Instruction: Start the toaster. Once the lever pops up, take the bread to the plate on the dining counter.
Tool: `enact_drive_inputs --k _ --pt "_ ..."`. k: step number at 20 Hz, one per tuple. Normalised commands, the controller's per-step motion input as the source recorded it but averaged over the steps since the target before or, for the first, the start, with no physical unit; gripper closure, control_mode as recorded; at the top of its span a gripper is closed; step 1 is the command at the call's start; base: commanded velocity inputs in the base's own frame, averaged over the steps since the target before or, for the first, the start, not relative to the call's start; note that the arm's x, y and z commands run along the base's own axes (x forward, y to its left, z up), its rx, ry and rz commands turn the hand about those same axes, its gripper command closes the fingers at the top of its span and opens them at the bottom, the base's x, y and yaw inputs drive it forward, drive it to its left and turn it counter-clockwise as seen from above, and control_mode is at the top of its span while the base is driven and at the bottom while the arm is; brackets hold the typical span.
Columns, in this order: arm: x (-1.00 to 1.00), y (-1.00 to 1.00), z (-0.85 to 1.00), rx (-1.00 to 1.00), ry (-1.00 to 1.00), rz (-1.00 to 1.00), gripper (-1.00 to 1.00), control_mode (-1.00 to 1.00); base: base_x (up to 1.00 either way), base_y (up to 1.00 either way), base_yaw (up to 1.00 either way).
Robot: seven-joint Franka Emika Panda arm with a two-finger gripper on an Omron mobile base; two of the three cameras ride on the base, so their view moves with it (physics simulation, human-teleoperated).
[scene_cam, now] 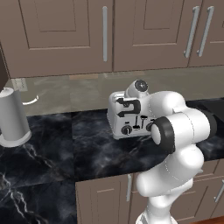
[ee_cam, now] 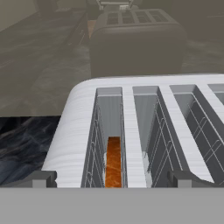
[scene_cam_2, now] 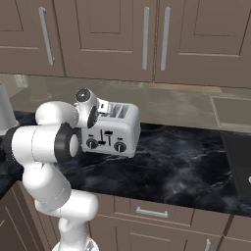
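Observation:
The silver-white toaster (scene_cam: 124,124) (scene_cam_2: 113,131) stands on the black marble worktop near the wall, its knobs and black sliders (scene_cam_2: 108,134) facing me. My gripper (scene_cam: 130,107) (scene_cam_2: 102,106) hangs just above the toaster's top at its left end. In the hand view the toaster (ee_cam: 78,131) lies close below. The gripper (ee_cam: 113,179) is open there, its fingertips (ee_cam: 42,178) wide apart on either side of the two left slots. The bread (ee_cam: 113,161) sits deep in the leftmost slot, only its brown edge showing. The plate and the dining counter are out of view.
A paper towel roll on a holder stands at the left on the worktop (scene_cam: 52,148). Brown wall cabinets (scene_cam: 65,30) hang above the backsplash, close over the toaster. A dark flat panel (scene_cam_2: 239,162) lies in the worktop at the right.

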Motion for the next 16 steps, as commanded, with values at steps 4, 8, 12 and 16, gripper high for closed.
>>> enact_drive_inputs --k 4,8,12,16 --pt "0.0 0.0 0.0 0.0 0.0 0.0 -1.0 -1.0 0.0 0.0 0.0" --pt "0.0 0.0 0.0 0.0 0.0 0.0 -1.0 -1.0 0.0 0.0 0.0" --pt "0.0 0.0 0.0 0.0 0.0 0.0 -1.0 -1.0 0.0 0.0 0.0" --pt "0.0 0.0 0.0 0.0 0.0 0.0 -1.0 -1.0 0.0 0.0 0.0"
